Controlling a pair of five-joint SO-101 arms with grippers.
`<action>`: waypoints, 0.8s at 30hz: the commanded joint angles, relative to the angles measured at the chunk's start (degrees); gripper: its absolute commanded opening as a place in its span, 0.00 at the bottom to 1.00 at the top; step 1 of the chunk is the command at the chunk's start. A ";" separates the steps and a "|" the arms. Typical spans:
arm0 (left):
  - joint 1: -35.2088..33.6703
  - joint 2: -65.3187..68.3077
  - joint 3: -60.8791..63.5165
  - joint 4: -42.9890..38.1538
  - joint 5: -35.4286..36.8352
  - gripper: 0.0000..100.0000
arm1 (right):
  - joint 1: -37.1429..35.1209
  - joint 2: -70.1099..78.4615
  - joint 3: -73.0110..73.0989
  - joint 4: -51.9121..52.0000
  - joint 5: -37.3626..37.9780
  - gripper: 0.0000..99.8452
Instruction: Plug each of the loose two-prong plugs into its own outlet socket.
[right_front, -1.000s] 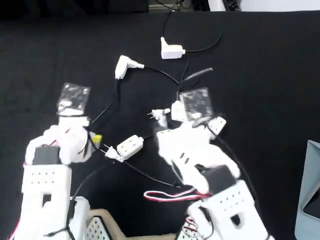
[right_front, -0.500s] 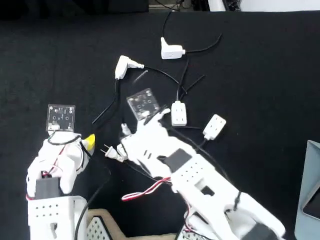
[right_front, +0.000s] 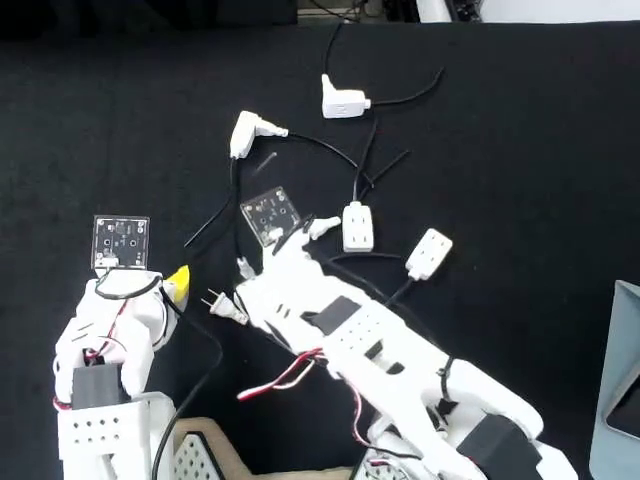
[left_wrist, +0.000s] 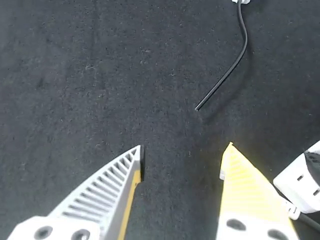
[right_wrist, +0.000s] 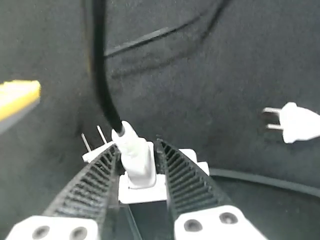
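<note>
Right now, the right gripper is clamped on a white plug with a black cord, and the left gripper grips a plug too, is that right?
Not quite. The left gripper holds nothing: the left wrist view shows it open above the table. The right gripper is indeed clamped on the white plug with the black cord.

1. Bare black cloth (left_wrist: 100, 75) lies between the left gripper's (left_wrist: 185, 147) spread fingers. A black cable (left_wrist: 220, 82) ends just ahead of them.
2. The right arm (right_front: 350, 330) slants across the table's middle, barring the left side from the socket (right_front: 357, 226) beyond it.
3. The right gripper (right_wrist: 138, 146), clamped on a white plug (right_wrist: 137, 167), sits near the left's yellow fingertip (right_wrist: 17, 97); the gap between them seems narrow.
4. The table's far right lies open.
</note>
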 joint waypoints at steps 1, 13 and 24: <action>-0.13 -0.44 -0.48 -1.05 0.44 0.26 | -2.37 -3.74 1.19 -1.14 0.35 0.01; 8.40 -0.70 -1.10 -7.30 6.68 0.26 | -5.80 -24.57 11.56 -0.70 0.62 0.01; 17.89 -0.79 -8.66 3.08 6.33 0.26 | -5.80 -24.57 10.51 2.37 0.62 0.01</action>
